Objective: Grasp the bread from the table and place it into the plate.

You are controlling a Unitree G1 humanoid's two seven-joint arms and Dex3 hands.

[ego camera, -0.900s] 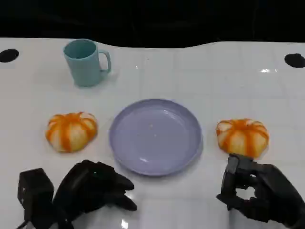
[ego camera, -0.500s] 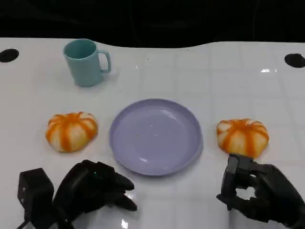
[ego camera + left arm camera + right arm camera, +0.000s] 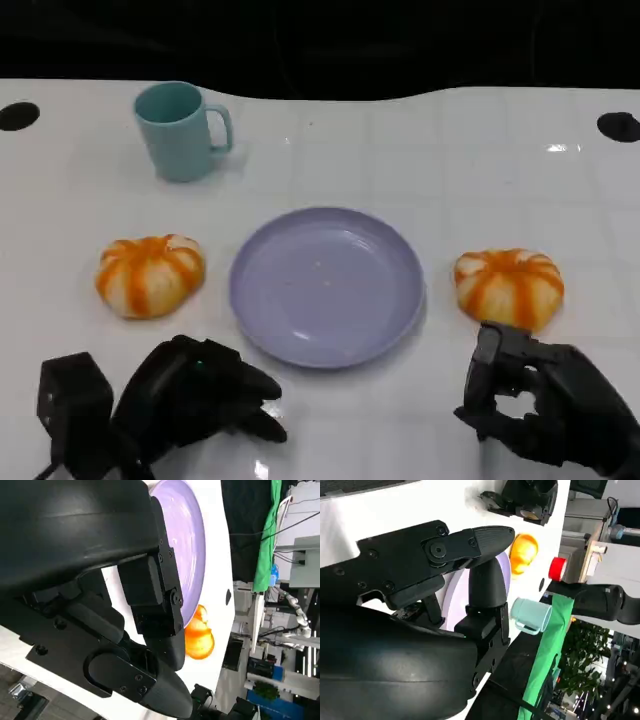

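Fingers of both hands curled, empty; head view shows both breads [image 3: 150,275] [image 3: 509,287] flanking plate [image 3: 327,286].

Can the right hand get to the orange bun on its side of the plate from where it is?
Probably yes. The right hand sits just short of the right bun, holding nothing, and only bare table lies between them. The purple plate is off to the side, out of the way.
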